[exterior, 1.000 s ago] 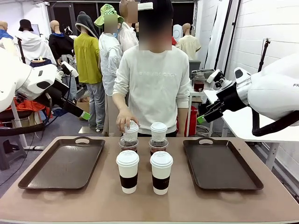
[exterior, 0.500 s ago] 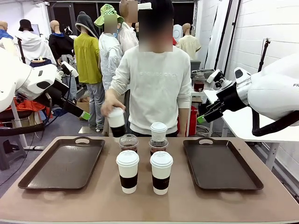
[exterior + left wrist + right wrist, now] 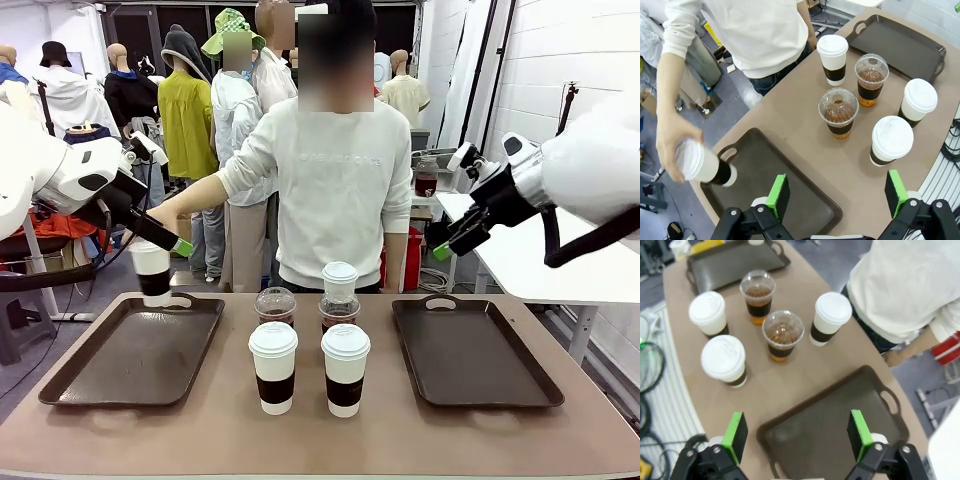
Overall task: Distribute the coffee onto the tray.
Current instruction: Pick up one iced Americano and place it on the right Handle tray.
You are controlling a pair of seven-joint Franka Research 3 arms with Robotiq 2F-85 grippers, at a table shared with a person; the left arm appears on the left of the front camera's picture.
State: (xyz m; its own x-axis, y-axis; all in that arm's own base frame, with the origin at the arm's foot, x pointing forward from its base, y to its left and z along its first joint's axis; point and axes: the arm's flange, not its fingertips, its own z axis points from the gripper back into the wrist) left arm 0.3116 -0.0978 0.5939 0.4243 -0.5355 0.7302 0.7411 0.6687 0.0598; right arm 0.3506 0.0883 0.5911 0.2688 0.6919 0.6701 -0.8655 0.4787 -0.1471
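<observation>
The table (image 3: 320, 445) carries the left tray (image 3: 120, 370) at nine o'clock of the cup cluster and the right tray (image 3: 470, 365) at three. My left gripper (image 3: 836, 196) and right gripper (image 3: 797, 436) hang above with jaws spread wide, holding nothing. The person's hand (image 3: 670, 145) holds one paper cup (image 3: 702, 164) at the left tray's far rim, ten o'clock, perhaps touching it. At centre stand three lidded paper cups (image 3: 273, 365) and two iced coffees (image 3: 275, 305).

Nothing can be read. Faint print across the sweatshirt (image 3: 335, 195), at frame centre, is too blurred.
</observation>
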